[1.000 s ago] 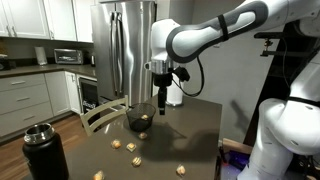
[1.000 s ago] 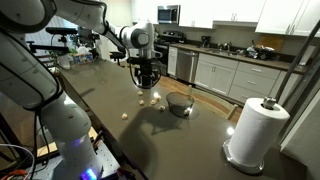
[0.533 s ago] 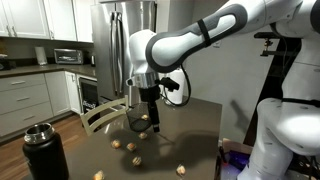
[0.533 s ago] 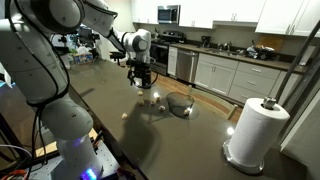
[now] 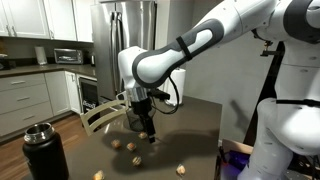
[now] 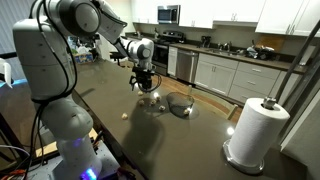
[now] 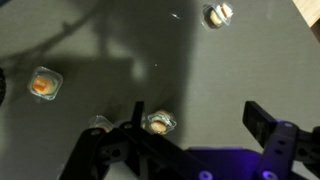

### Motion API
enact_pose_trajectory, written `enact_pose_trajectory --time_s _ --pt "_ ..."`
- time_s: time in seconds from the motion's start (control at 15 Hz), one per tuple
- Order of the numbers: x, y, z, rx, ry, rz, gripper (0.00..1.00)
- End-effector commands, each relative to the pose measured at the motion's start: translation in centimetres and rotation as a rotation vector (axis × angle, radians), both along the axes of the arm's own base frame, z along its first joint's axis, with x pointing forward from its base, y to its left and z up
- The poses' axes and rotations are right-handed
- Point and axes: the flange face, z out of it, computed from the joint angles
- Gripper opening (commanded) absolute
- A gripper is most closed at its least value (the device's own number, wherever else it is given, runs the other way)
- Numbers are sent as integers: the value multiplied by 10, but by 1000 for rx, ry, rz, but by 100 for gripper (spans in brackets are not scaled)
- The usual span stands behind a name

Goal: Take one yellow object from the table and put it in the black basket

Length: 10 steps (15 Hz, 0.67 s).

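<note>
Several small pale yellow objects lie scattered on the dark table; in the wrist view I see one (image 7: 158, 124) just inside the left finger, one (image 7: 42, 86) at left and one (image 7: 218, 14) at top. More lie in front in an exterior view (image 5: 131, 147). The black basket (image 6: 180, 104) stands on the table to the right of my gripper (image 6: 143, 84); it is almost out of the wrist view. My gripper (image 7: 198, 118) is open and empty, low over the table, also seen in an exterior view (image 5: 146, 130).
A tall black flask (image 5: 44, 150) stands at the table's near corner. A white paper towel roll (image 6: 256, 130) stands at the other end. A chair back (image 5: 100, 115) is at the table's edge. Kitchen counters and a refrigerator stand behind.
The arm has swung away from beside the basket and lowered toward the yellow objects on the table. The gripper stays open and empty.
</note>
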Motion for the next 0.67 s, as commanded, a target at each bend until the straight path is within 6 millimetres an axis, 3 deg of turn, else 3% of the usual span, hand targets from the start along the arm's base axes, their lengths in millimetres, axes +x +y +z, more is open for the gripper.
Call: enact_pose_trajectory --time_s 0.0,0.6 --pt "10 -5 -22 58 -47 70 100" --pt "24 -23 -83 183 -171 137 100"
